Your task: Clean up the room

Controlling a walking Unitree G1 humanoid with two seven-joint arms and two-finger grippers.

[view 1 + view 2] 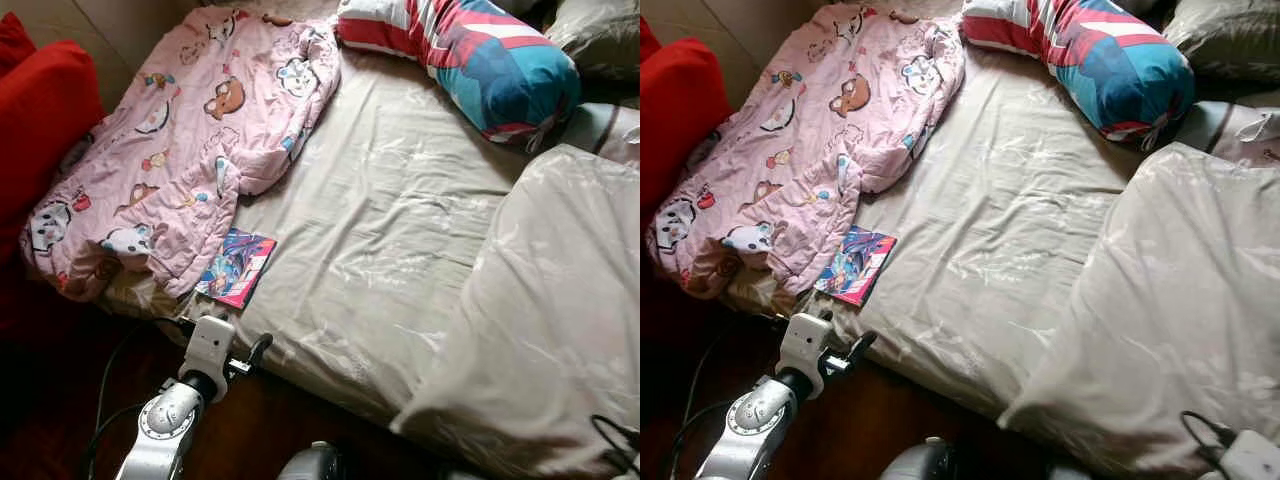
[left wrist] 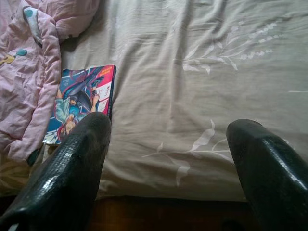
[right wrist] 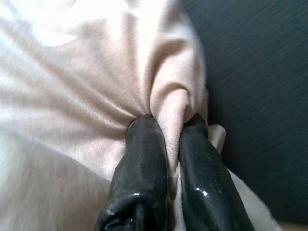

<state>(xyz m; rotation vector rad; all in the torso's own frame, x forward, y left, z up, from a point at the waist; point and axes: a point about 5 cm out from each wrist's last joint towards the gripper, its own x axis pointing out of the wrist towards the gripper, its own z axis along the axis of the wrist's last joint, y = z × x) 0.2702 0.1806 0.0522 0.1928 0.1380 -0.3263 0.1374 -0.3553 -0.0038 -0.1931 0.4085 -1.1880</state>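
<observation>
A beige duvet (image 1: 560,300) lies bunched over the right side of the bed. My right gripper (image 3: 166,127) is shut on a fold of this duvet (image 3: 96,82), and the cloth is pinched between its two black fingers. My left gripper (image 2: 168,159) is open and hovers at the bed's near edge, just short of a colourful comic book (image 2: 82,101). The book (image 1: 236,267) lies flat on the beige sheet (image 1: 390,210), beside a crumpled pink cartoon blanket (image 1: 190,130). My left arm (image 1: 170,420) comes up from the lower left.
A striped red, white and teal pillow (image 1: 470,55) lies at the head of the bed, with a dark pillow (image 1: 600,35) beside it. A red cushion (image 1: 40,110) stands at far left. Dark wooden floor (image 1: 250,430) runs along the near bed edge, with my left arm's cables (image 1: 105,400) hanging over it.
</observation>
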